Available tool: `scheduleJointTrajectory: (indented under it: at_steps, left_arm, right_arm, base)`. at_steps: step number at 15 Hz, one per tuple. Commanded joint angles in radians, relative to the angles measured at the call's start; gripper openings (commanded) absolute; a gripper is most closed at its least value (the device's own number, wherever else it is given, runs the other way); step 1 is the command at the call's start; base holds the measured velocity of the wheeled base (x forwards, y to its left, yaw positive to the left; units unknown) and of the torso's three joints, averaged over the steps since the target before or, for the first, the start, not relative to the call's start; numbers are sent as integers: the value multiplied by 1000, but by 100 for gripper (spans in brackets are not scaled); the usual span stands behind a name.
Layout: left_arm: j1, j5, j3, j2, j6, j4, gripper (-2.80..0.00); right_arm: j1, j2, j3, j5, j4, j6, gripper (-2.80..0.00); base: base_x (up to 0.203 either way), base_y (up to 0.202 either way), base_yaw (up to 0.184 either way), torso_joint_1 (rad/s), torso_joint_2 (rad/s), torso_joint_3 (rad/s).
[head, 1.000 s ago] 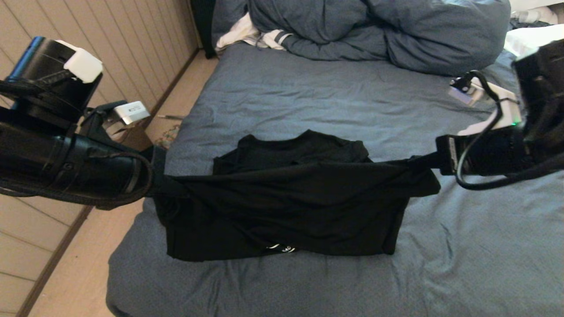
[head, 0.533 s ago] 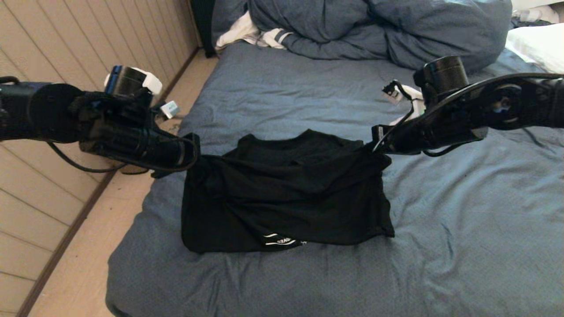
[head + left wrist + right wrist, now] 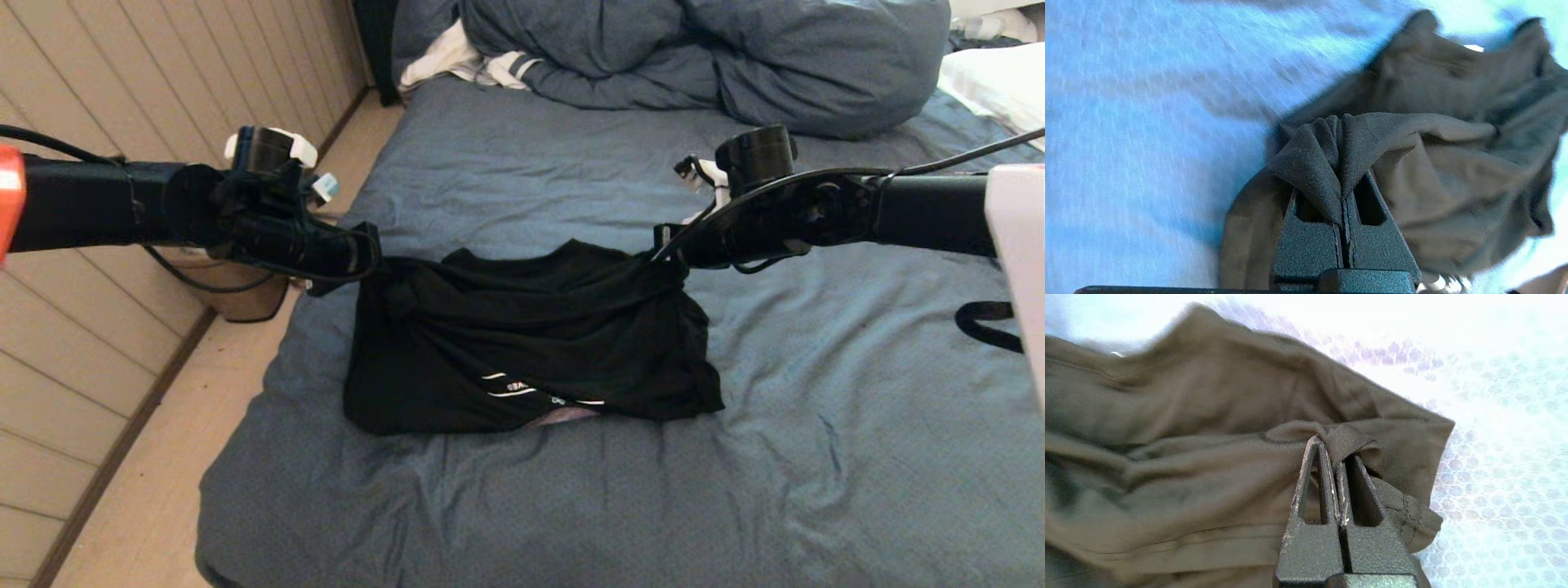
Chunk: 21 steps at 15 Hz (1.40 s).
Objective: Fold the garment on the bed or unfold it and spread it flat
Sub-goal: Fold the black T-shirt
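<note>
The garment [image 3: 531,343], a black T-shirt, lies doubled over on the bed [image 3: 571,506], a wide slate-blue sheet. White lettering [image 3: 522,388] and a sliver of pale print peek out under its near fold. My left gripper [image 3: 384,273] is shut on a bunched corner at the shirt's far left. The left wrist view shows cloth [image 3: 1433,171] pinched in the left gripper [image 3: 1342,212]. My right gripper [image 3: 665,265] is shut on the far right corner. In the right wrist view a hem of the garment [image 3: 1188,437] wraps over the right gripper [image 3: 1333,457].
A bulky blue duvet [image 3: 694,57] and a white stripe-cuffed cloth [image 3: 457,65] lie at the head of the bed. A white pillow [image 3: 992,82] is at the far right. The bed's left edge drops to a wooden floor [image 3: 163,490] by a panelled wall [image 3: 122,98].
Both grippers have carried the shirt's held edge away from me, toward the collar, and lower. The near fold has drawn back and more lettering shows.
</note>
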Motion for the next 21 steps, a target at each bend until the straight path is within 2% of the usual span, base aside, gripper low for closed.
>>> scheduleJointTrajectory:
  at_steps: [1, 8, 12, 19, 20, 21]
  left_arm:
    - [1, -2, -32, 64, -1, -2, -280]
    - [44, -5, -93, 84, -7, -4, -280]
    - [102, -51, -76, 47, -11, -2, -280]
    - [103, -58, -73, 51, -8, 8, -280]
    - [104, -59, -75, 50, -8, 9, -280]
    - [103, -59, -76, 49, -9, 7, 0]
  right_arm:
    - [-11, 28, -4, 2, -5, -3, -280]
    - [-29, 23, -6, 4, -108, -3, -280]
    - [-29, 22, -4, 6, -130, 2, -280]
    - [-29, 25, -4, 4, -145, 2, -280]
    - [-29, 26, -6, 3, -145, 3, 0]
    - [-29, 26, -4, 3, -143, 3, 0]
  base:
    - [0, 0, 0, 0, 0, 0]
    - [0, 0, 0, 0, 0, 0]
    - [0, 0, 0, 0, 0, 0]
    - [0, 0, 0, 0, 0, 0]
    - [0, 0, 0, 0, 0, 0]
    - [0, 0, 0, 0, 0, 0]
